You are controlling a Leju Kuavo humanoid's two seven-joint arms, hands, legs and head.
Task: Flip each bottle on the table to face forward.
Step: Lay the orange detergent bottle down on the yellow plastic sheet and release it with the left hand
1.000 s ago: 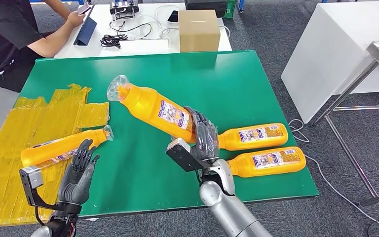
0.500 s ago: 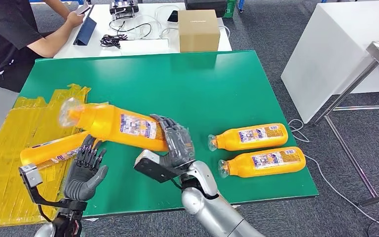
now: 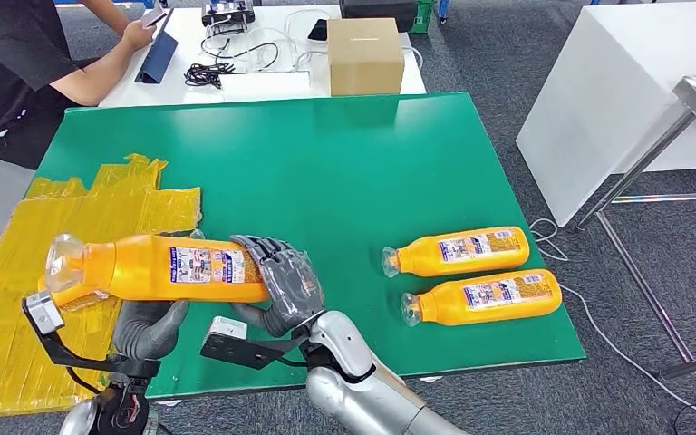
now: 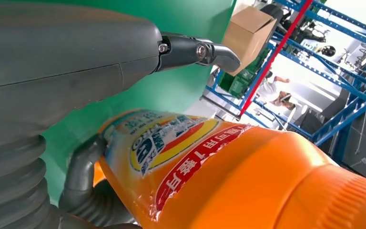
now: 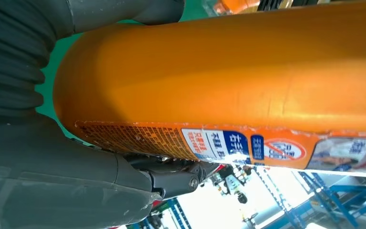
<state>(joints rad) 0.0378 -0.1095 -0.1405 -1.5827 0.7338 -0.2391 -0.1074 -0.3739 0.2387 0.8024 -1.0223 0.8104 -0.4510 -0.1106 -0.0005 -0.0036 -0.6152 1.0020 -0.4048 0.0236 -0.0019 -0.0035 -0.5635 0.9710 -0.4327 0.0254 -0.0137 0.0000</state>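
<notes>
Right hand point(image 3: 281, 281) gripped bottle point(image 3: 168, 267) base | left hand point(image 3: 149, 328) underneath, grip unclear to us | we judged it rigid, slick, weighty; hold mid-body.

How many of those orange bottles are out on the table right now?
3 plainly visible: one bottle held in the right hand above the left side, and two lying side by side near the right edge. Another may be hidden behind the held one.

A lab or workshop: blue metal racking point(image 4: 314, 57), grey carpet floor point(image 3: 471, 54), a far white desk point(image 3: 272, 86) strewn with cables point(image 3: 204, 72) and a cardboard box point(image 3: 365, 54).
</notes>
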